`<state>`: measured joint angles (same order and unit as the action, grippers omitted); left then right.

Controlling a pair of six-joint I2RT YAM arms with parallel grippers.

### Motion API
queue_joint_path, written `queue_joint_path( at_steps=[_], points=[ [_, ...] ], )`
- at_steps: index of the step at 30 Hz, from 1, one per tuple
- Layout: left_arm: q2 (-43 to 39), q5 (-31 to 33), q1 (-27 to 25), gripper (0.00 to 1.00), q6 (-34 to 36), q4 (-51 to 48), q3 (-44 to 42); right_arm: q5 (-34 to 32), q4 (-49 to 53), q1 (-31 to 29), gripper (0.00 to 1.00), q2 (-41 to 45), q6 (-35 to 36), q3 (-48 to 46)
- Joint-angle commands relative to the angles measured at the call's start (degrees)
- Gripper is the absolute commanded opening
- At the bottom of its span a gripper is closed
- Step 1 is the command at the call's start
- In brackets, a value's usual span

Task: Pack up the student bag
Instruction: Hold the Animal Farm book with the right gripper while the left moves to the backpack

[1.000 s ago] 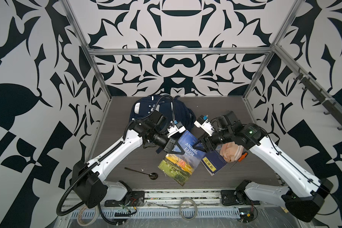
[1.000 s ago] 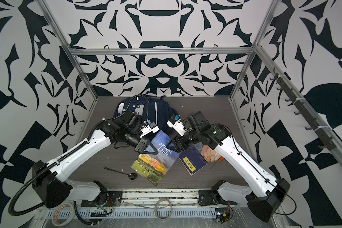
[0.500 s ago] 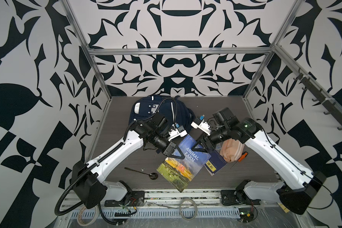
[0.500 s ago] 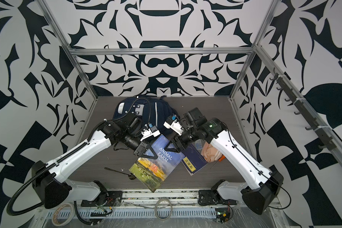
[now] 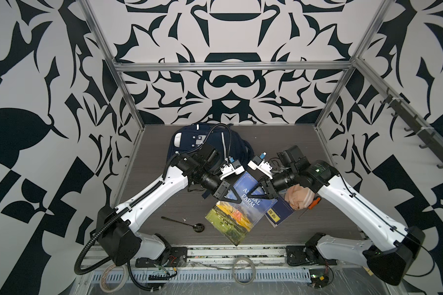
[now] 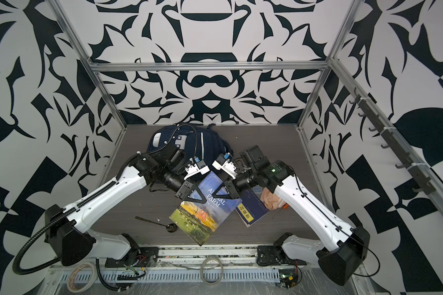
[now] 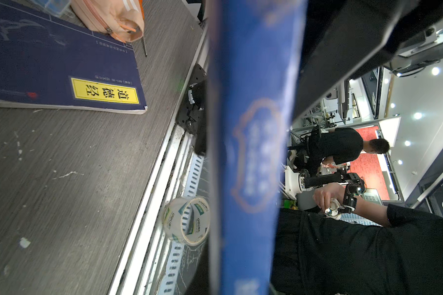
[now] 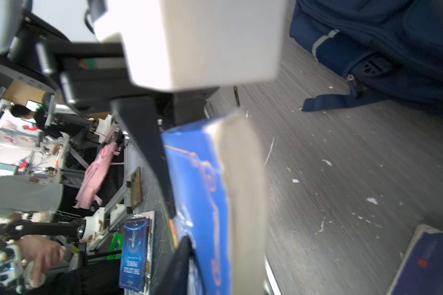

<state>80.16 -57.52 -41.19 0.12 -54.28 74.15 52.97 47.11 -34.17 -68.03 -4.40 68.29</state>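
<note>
While you hold the Animal Farm paperback (image 5: pixel 237 219), a glossy book with a blue upper cover and a landscape picture below, both arms meet over its far end in both top views. Your left gripper (image 5: pixel 233 199) is clamped on that book's left edge; in the left wrist view the blurred blue cover runs straight through the jaws. Your right gripper (image 5: pixel 253 193) has its upper finger lying over the title from the other side, but you cannot tell from these views whether its jaws have pinched the book. The gripped end appears raised off the grey wood-grain table (image 5: pixel 304 153).

You will find the student bag (image 5: pixel 189 139), a large navy-blue fabric backpack with white stripes, lying at the back of the table, left of the middle, partly hidden behind your left wrist. Whether any pocket is unzipped cannot be made out.

Just right of the paperback lies a dark navy book with a yellow label (image 5: pixel 279 209). A peach-pink zip pouch (image 5: pixel 298 196) rests on its far corner, with an orange-handled screwdriver (image 5: pixel 315 201) beside it. A black spoon (image 5: pixel 187 222) lies apart on the left, near the front edge.
</note>
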Motion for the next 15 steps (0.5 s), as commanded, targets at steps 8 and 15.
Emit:
queue_joint_path(
  at_steps=[8,15],
  points=[
    [1.3,17.9,1.6,0.74,-5.6,3.3,4.7,-6.5,-0.3,5.4,0.00,7.0,0.9,-1.3],
    [9.6,38.1,6.8,0.99,-19.2,9.7,9.9,-25.7,3.0,20.7,0.00,10.7,-0.7,-1.7]
  ],
)
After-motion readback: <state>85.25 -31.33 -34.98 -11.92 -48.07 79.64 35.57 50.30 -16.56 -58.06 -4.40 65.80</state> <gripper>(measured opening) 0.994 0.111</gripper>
